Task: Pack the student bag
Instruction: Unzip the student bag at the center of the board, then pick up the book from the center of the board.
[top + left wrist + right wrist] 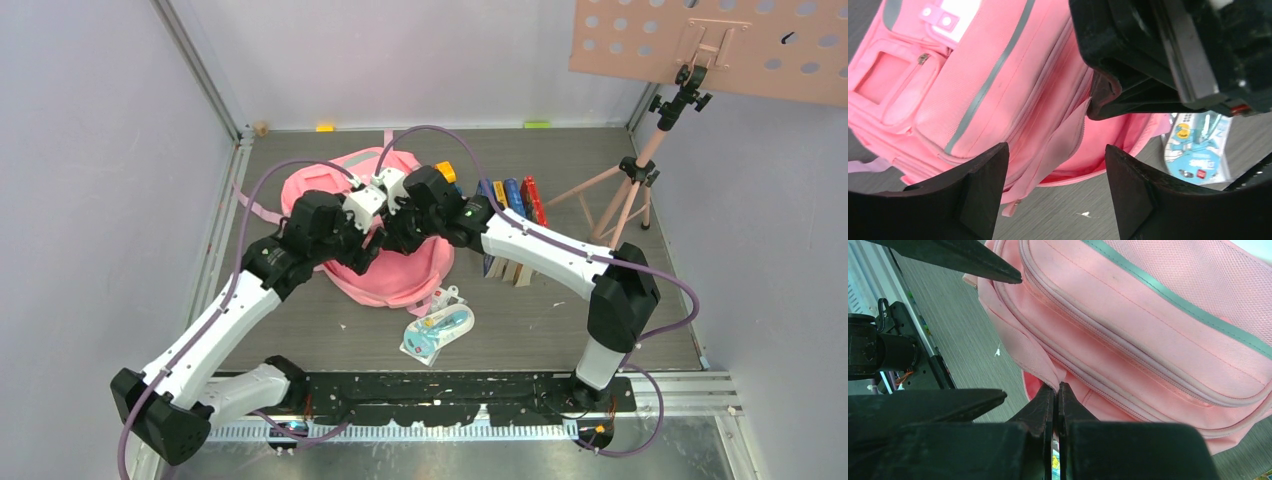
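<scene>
The student bag (400, 280), a pink backpack, lies flat mid-table under both arms. Its front pockets, grey stripe and white patch show in the left wrist view (978, 75). My right gripper (1055, 387) is shut on a fold of the bag's pink fabric beside the zip and holds that flap up. It also shows in the top view (400, 238). The pink inside of the bag shows under the flap (1113, 140). My left gripper (1055, 172) is open and empty, hovering well above the bag, close beside the right gripper (1158, 50).
A blue-and-white blister pack (437, 328) lies just in front of the bag, also in the left wrist view (1198, 150). A row of coloured books (510, 205) lies right of the bag. A tripod stand (640, 175) with a peach perforated board stands at the back right.
</scene>
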